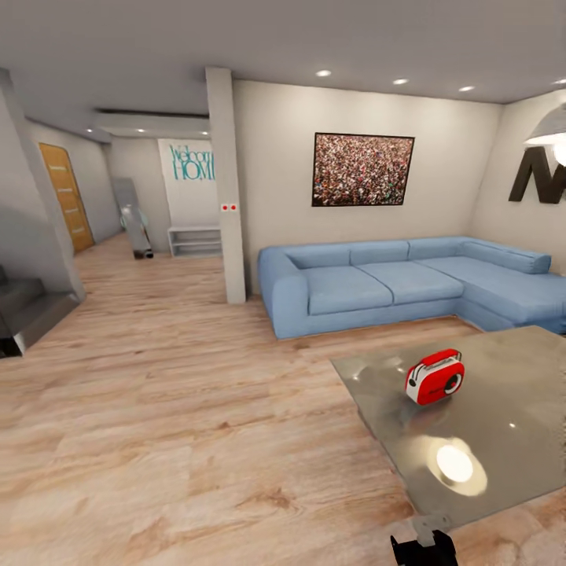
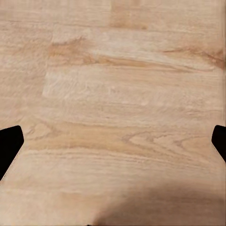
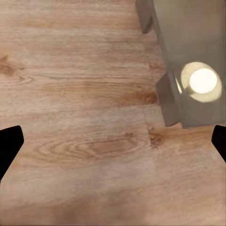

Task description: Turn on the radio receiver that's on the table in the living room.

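The radio receiver (image 1: 435,377) stood upright mid-bench (image 1: 503,440), well ahead; both claws, left claw (image 2: 113,141) and right claw (image 3: 113,141), hung spread and empty over floor, so closer base approach was advisable before reaching.

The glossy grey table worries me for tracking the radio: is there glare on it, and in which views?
Head view: a round bright lamp reflection sits on the glossy grey table, in front of the small red radio receiver, not on it. Right wrist view: the same glare spot near the table's edge.
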Robot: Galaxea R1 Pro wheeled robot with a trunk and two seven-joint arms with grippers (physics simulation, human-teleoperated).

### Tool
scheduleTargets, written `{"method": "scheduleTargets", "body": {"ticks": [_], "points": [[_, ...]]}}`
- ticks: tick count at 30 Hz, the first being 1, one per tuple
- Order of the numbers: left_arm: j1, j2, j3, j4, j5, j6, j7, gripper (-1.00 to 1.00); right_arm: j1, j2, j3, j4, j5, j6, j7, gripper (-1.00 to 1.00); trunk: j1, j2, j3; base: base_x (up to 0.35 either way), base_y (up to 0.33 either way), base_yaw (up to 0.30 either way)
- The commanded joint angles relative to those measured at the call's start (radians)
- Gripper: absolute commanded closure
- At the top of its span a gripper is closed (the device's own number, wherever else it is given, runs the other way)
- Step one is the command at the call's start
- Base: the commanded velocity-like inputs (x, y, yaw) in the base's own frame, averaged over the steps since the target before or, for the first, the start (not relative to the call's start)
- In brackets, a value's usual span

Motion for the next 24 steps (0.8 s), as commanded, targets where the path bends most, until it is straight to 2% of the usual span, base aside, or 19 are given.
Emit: {"method": "scheduleTargets", "body": {"ticks": [1, 24], "points": [[0.0, 0.0, 0.0, 0.0, 0.0, 0.0, 0.0, -1.0, 0.0, 0.0, 0.0, 0.0, 0.0, 0.0, 0.0, -1.0, 0.0, 0.0, 0.0, 0.258, 0.225, -0.277], [0.001, 0.001, 0.0, 0.0, -0.001, 0.002, 0.0, -1.0, 0.0, 0.0, 0.0, 0.0, 0.0, 0.0, 0.0, -1.0, 0.0, 0.0, 0.0, 0.258, 0.225, -0.277]]}}
